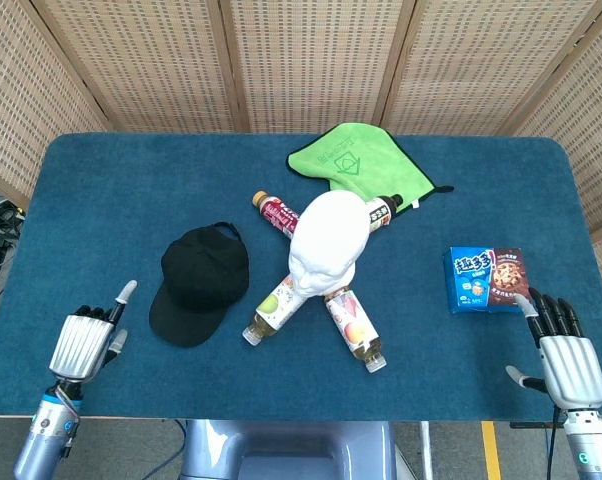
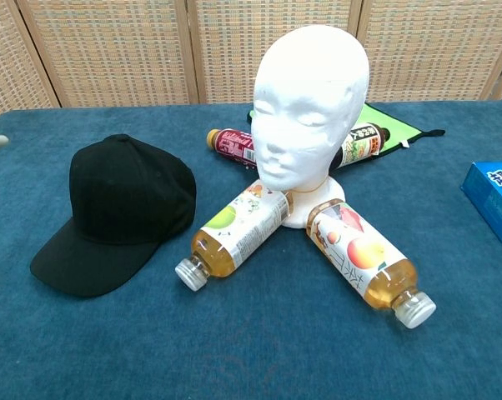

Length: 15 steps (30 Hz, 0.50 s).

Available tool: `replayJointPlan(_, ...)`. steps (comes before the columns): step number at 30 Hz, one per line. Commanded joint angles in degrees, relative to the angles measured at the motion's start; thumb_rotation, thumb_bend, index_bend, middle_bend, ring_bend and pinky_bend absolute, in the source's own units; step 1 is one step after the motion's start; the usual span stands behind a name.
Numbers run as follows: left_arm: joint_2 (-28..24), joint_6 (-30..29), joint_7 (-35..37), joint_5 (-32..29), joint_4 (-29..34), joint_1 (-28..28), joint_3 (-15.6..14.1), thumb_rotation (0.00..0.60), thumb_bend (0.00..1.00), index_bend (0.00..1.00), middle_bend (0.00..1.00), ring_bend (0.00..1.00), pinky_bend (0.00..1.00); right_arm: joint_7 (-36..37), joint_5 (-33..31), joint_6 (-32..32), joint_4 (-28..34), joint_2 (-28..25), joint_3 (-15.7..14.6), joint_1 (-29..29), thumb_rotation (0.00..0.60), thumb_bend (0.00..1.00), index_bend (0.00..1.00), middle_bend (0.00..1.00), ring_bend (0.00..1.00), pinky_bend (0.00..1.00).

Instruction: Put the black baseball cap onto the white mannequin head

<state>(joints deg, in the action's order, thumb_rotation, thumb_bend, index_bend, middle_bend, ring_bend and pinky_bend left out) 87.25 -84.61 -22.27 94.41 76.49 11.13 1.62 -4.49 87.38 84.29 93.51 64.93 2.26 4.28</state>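
The black baseball cap (image 1: 197, 282) (image 2: 117, 212) lies on the blue table, brim toward the front edge, left of the white mannequin head (image 1: 326, 240) (image 2: 309, 117), which stands upright on its base. My left hand (image 1: 89, 335) hovers near the front left edge, left of the cap and apart from it, fingers half closed, holding nothing. Only a fingertip of it shows at the chest view's left edge. My right hand (image 1: 561, 350) stays at the front right corner, fingers apart and empty.
Several drink bottles lie fanned around the mannequin base: two in front (image 1: 273, 310) (image 1: 353, 325), two behind (image 1: 277, 212) (image 1: 383, 210). A green cloth (image 1: 356, 165) lies at the back. A blue cookie box (image 1: 487, 279) sits at the right near my right hand.
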Motion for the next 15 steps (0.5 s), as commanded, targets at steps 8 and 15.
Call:
replayJointPlan(8,7.4,3.6,4.8,1.1,-10.8,2.6,-1.9,0.600,0.52,0.06,0.78,0.75,0.69,0.4,-0.3,-0.1,-0.3,0.0,0.2,0.1,0.600,0.03,0.01,0.00,0.00,0.00)
replayJointPlan(15,9.3,4.6,6.3,1.1,-14.7,2.9,-3.0,0.600,0.53,0.12,0.78,0.75,0.69,0.3,-0.3,0.0,-0.5,0.2,0.2,0.0,0.600,0.04,0.01,0.00,0.00,0.00)
